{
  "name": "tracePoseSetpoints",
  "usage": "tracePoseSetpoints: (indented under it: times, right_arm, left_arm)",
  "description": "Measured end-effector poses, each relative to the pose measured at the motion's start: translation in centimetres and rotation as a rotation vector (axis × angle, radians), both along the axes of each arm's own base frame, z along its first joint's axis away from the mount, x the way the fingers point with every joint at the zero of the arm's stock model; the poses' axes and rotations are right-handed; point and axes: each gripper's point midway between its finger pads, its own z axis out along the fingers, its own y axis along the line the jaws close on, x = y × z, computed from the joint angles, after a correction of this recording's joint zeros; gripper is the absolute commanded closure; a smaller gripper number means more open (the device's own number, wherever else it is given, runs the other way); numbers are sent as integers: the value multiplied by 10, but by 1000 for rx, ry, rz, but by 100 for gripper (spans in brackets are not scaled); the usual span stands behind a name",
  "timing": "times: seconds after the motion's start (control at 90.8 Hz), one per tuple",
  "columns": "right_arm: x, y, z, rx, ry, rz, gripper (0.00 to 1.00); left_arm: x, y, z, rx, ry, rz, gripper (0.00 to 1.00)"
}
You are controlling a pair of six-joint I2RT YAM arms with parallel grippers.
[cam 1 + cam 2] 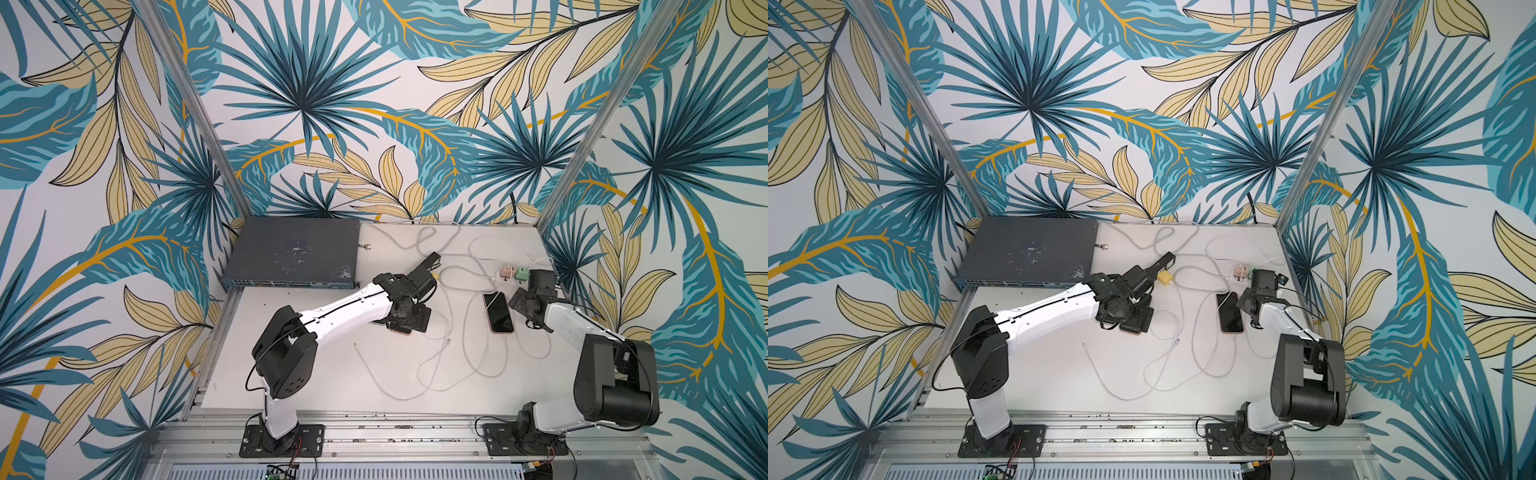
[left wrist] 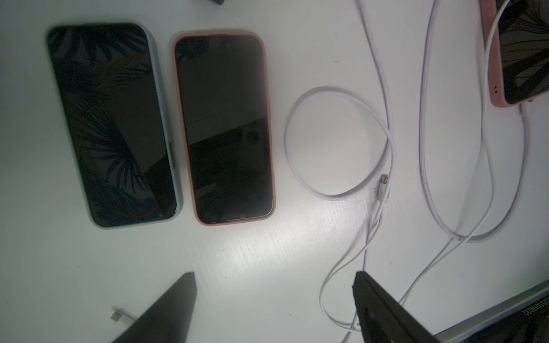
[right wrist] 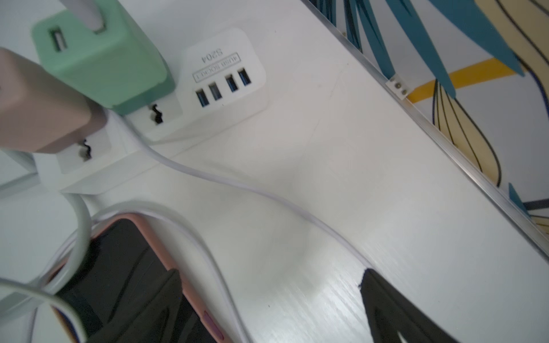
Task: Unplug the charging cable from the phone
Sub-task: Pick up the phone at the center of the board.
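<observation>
White charging cable [image 2: 525, 130] looks plugged into the pink-cased, black-screened phone [image 1: 498, 312]; unplugging remains. Left pincer [image 2: 273, 276] and right pincer [image 3: 270, 276] are spread, empty.

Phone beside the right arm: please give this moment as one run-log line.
phone: pink case | cable: looks plugged in | left claw: open, empty | right claw: open, empty

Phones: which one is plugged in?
The pink-cased phone beside the right arm: a white cable enters its end. The green-cased phone and second pink one under the left arm have none.
</observation>
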Motion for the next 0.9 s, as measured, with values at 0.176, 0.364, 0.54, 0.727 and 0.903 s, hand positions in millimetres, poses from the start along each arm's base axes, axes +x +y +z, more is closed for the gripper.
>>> tracePoseSetpoints:
  times: [0.176, 0.364, 0.54, 0.727, 0.903]
  right_arm:
    - [22, 9, -6, -1, 0, 59, 5]
    - [37, 39, -12, -1, 8, 176, 4]
    - [42, 63, -12, 0, 4, 270, 3]
    - [43, 76, -15, 0, 12, 325, 2]
    - [41, 89, -16, -5, 20, 369, 1]
  left_arm:
    - [1, -2, 1, -9, -1, 1, 15]
    - [1, -2, 1, -15, 1, 1, 15]
    - [1, -3, 1, -20, 4, 0, 15]
    - [2, -2, -2, -22, 5, 3, 16]
    - [1, 0, -8, -17, 15, 6, 16]
